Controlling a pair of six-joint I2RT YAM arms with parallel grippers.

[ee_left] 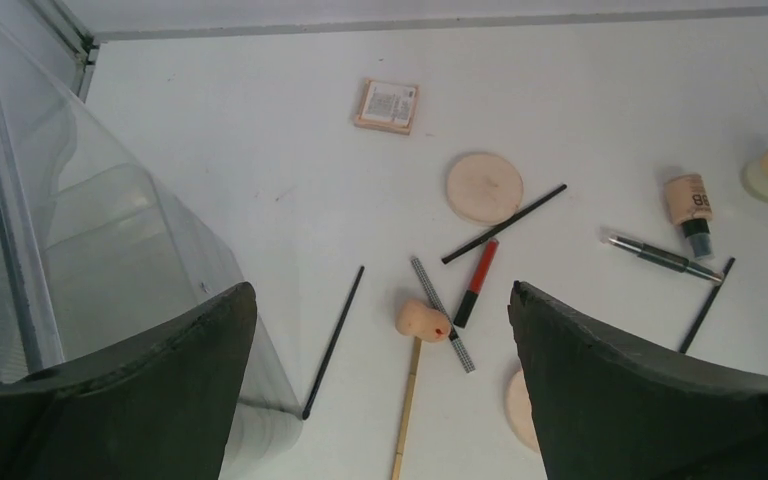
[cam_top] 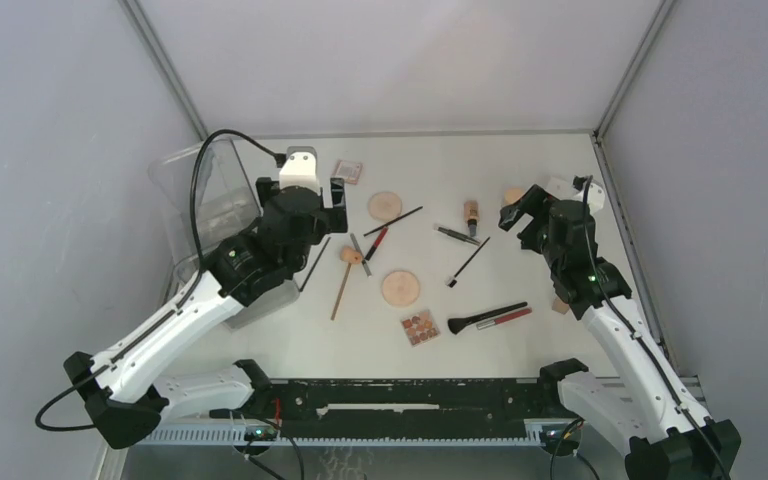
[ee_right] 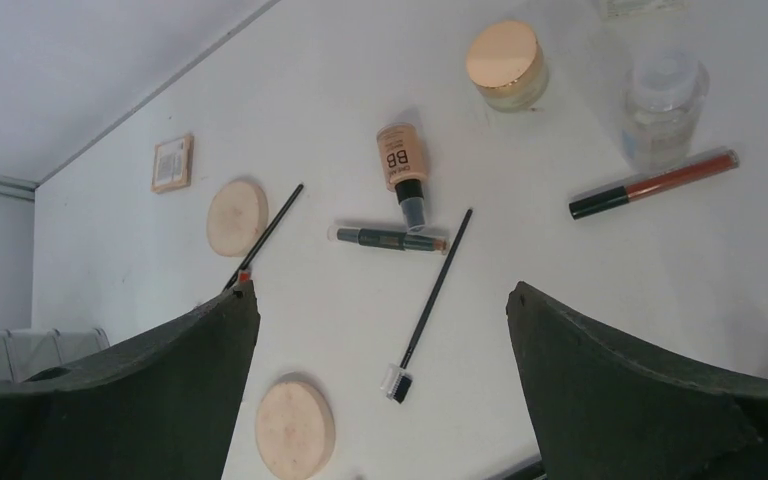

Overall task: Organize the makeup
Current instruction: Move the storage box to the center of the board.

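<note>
The makeup lies scattered on the white table: two peach discs, a square palette, a colour palette, a tan bottle, a jar, a big black brush and a red pencil. My left gripper hangs open above a beige sponge on a stick and a thin black stick. Over a small black spoolie brush, my right gripper is open, holding nothing.
A clear acrylic organizer stands at the left, close beside my left gripper, its wall filling the left of the wrist view. A clear small jar and a red lip pencil lie at the far right. Grey walls enclose the table.
</note>
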